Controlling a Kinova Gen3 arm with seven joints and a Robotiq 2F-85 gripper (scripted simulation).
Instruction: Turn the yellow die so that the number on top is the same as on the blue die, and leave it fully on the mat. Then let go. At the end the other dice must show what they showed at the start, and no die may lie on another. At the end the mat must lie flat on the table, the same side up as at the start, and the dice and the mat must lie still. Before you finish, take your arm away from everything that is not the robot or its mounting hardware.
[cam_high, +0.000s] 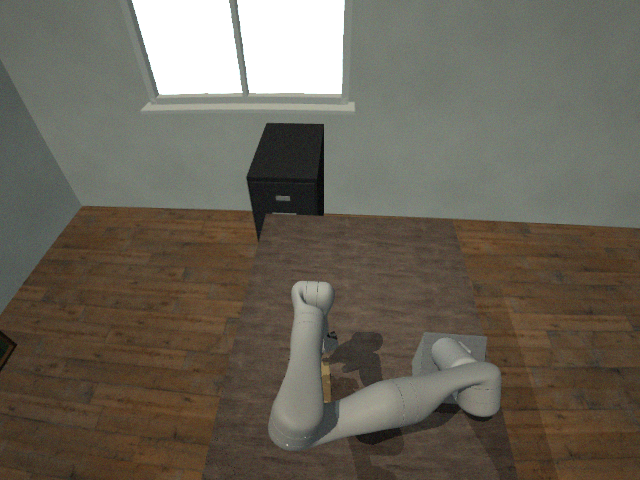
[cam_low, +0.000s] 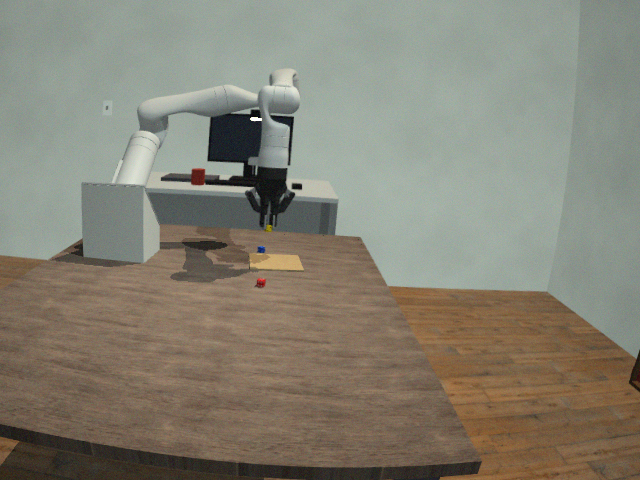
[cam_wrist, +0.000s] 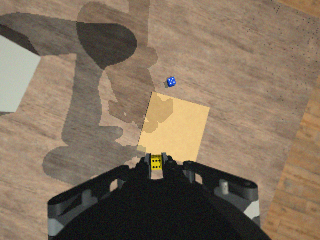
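The gripper hangs above the table, fingers pointing straight down and clamped on the yellow die, which sits between the fingertips, clear of the surface. In the wrist view the die shows a face with several dark pips and lies over the near edge of the tan mat. The blue die rests on the table just beyond the mat's far corner; the red die sits on the mat's other side.

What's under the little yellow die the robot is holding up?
Beneath the yellow die, pinched in the gripper, lies the near edge of the tan mat on the wooden table. The gripper's dark body hides what lies directly below it.
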